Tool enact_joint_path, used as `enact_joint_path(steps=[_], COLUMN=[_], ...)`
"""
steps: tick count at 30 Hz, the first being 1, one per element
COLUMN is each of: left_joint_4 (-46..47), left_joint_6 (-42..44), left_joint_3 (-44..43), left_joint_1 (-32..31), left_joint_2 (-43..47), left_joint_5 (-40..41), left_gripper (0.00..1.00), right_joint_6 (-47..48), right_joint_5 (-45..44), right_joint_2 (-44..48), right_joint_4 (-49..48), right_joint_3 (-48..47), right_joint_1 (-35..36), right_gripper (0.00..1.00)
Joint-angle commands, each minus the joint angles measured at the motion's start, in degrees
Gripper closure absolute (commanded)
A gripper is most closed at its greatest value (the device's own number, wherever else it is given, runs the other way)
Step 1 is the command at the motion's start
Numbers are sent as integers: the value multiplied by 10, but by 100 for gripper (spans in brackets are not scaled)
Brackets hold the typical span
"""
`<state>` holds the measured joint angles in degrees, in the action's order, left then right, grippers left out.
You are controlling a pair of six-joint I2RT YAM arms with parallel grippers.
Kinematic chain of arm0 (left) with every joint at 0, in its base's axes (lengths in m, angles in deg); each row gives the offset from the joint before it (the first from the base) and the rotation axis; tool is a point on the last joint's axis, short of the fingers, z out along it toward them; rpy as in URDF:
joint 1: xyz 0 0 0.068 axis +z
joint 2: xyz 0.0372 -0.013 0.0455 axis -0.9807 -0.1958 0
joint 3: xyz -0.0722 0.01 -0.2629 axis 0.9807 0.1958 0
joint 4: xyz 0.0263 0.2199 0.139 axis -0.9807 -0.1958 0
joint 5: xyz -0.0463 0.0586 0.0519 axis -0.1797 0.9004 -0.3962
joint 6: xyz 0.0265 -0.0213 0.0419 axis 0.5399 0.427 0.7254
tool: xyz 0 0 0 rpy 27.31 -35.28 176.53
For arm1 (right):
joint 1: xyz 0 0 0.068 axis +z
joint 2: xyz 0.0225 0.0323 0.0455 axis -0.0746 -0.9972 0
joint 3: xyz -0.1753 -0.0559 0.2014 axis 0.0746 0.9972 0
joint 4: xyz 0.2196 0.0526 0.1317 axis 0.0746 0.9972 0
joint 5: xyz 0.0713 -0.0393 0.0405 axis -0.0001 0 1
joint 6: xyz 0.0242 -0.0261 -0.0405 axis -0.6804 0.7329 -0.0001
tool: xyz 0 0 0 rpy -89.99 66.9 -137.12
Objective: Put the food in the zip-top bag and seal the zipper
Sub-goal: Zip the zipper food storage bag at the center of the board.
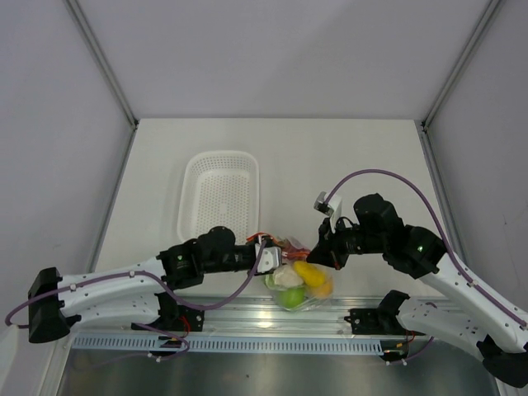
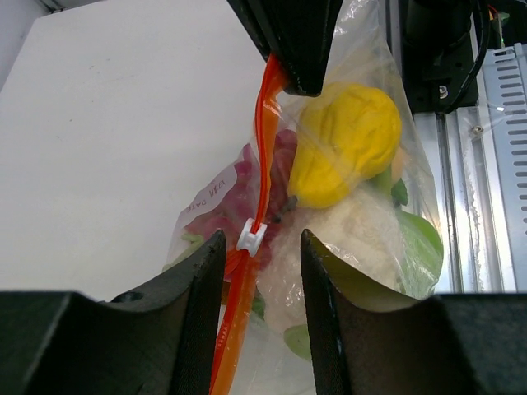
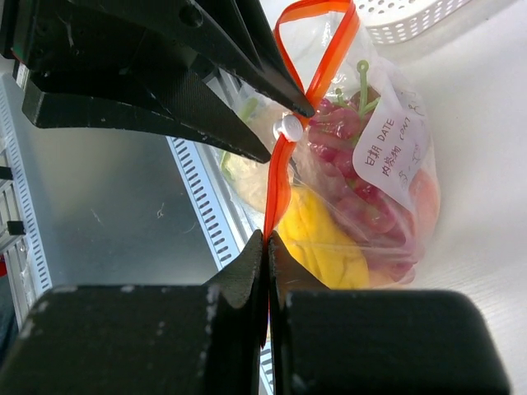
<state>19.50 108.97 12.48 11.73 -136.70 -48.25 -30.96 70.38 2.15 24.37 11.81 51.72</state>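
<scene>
The white bench (image 1: 346,157) carries a white perforated basket (image 1: 219,194) towards its far left. The clear bag (image 2: 362,58) sits at the bench's near edge, by the metal rail (image 1: 247,309), nearer than the basket's right corner and between the two claws.

The left claw (image 2: 260,240) is spread. Its two fingers (image 2: 198,288) stand either side of the zipper with gaps to the strip, gripping nothing. The right claw (image 3: 268,240) is pressed fully together on the zipper's end, pinching the strip between its tips.

All the food visible is inside the bag: a yellow fruit (image 2: 346,144) uppermost in the left wrist view, white cauliflower (image 2: 350,239) beside it, a green fruit (image 2: 422,239) against the bag's wall, and purple-red grapes (image 3: 342,136) behind a handwritten label (image 3: 391,140).

The orange-red zipper (image 2: 265,140) runs taut between the claws. Its white slider (image 2: 251,236) sits between the left claw's fingers. From the slider to the right claw the strip looks joined. Beyond the slider its two halves gape in a loop.
</scene>
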Motion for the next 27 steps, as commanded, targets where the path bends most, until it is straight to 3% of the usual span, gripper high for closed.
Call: enact_joint_path(steps=[1,6,14,20,22,23,27], left_joint_4=[22,25,23,-13,-47,-63,-159], left_joint_6=[15,22,22,12,-2,-9,-40], left_joint_3=[-24,-29,-38,-57,-69,-91,-147], left_joint_1=[3,8,12,12,12,12,12], left_joint_2=[-13,-29,-29,-22,-21,-22,-44], left_joint_5=[-31,-31,-20,6,16,17,8], left_gripper=[56,61,77,99,99,99,99], right_joint_6=[8,9,13,18,25,27,43], right_joint_5=[18,17,19,17,15,15,27], right_joint_2=[7,8,6,-3,-13,-16,-41], right_joint_4=[-31,-28,-31,-19,-8,5,20], right_joint_3=[-28,-30,-30,-32,-39,-40,-55], right_joint_1=[-2,-3,-4,-7,-6,-6,-6], right_gripper=[100,100,100,100,93,81,66])
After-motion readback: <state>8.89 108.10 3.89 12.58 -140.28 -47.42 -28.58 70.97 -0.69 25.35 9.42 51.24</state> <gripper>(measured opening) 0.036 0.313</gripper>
